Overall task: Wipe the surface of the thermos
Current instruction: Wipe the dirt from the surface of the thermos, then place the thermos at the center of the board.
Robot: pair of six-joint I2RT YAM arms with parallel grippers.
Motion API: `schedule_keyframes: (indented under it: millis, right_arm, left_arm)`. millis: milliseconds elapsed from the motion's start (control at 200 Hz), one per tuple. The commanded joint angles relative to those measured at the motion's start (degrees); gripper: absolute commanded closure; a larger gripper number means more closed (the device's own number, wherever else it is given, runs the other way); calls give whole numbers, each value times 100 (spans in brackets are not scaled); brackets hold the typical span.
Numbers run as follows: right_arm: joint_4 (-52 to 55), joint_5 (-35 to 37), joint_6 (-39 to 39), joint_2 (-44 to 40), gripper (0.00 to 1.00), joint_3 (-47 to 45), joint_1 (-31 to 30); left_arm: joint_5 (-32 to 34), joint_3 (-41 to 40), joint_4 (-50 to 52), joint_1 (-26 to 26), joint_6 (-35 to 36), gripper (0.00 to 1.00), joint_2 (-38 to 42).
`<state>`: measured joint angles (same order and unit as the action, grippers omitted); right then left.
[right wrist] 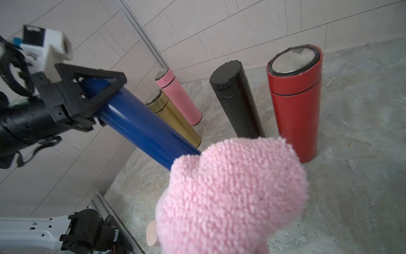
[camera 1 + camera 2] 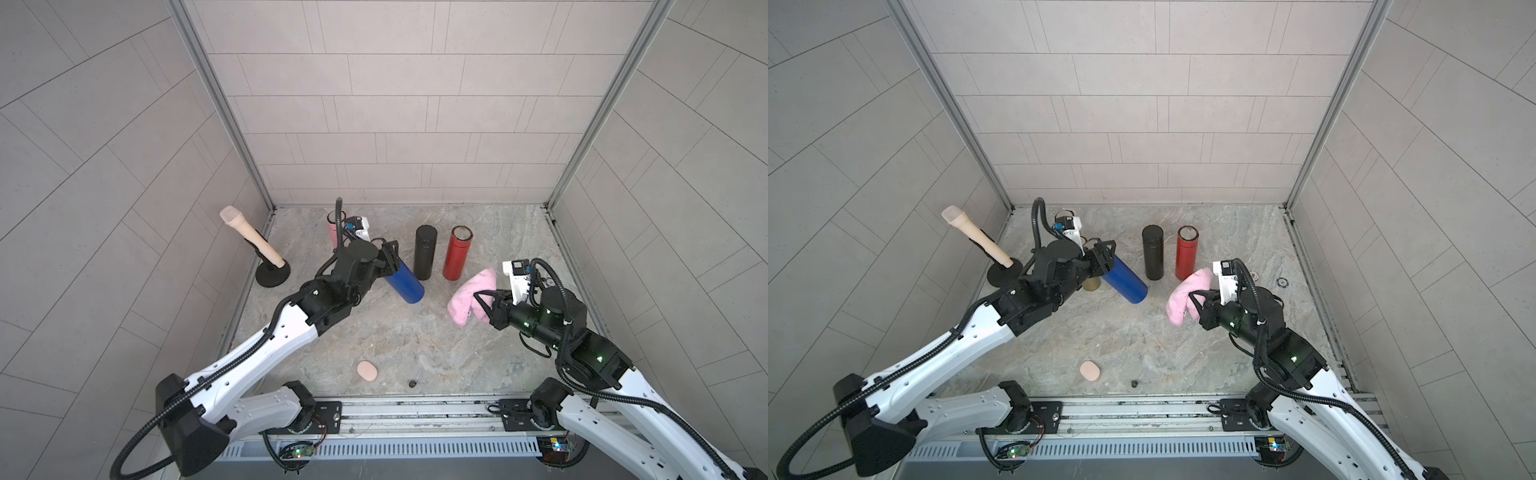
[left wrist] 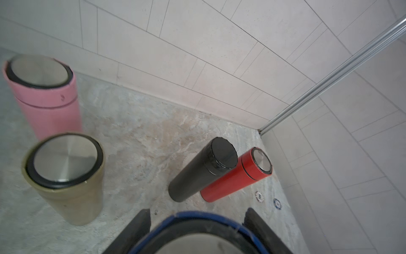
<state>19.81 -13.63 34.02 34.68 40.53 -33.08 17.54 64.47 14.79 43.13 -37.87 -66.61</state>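
Blue thermos [image 2: 405, 286] is close to the middle in both top views. It is tilted, and its upper end is between the fingers of my left gripper [image 2: 390, 257], which is closed around it near the lid. Its lower end points toward the middle of the frame; I cannot tell whether it touches the stone table [image 2: 415, 345].

My right gripper [image 2: 482, 306], right of the middle, pinches tightly a pink cloth [image 2: 469, 291], fluffy and bunched. The cloth is near the blue thermos but apart from it.

Between them, a little higher in the frame, a black thermos [image 2: 424, 257] and a red thermos [image 2: 457, 257] stand upright side by side. The cloth is just beside the foot of the red one. Above my left wrist in the frame stands a pink thermos [image 2: 332, 235], and in a top view a gold thermos [image 2: 1091, 284] shows partly under my arm.

At the left edge of the table a beige microphone [image 2: 251, 243] leans on a black stand. Low in the frame lies a small beige pad [image 2: 367, 371].
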Motion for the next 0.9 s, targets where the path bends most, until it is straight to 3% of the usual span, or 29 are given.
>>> schedule_keyframes:
  millis: [0, 400, 751, 891]
  right_arm:
    - [353, 341, -177, 184, 100, 14, 1]
    - [200, 404, -260, 305, 100, 10, 83]
    - [146, 336, -330, 417, 100, -19, 222]
    - [137, 280, -343, 443, 100, -71, 301]
  left_arm:
    - [650, 857, 674, -41, 1014, 100, -586]
    - [1261, 1386, -628, -81, 2423, 100, -2409]
    - [1296, 944, -2076, -394, 2328, 100, -3094]
    - [1298, 848, -2215, -438, 2226, 100, -3251]
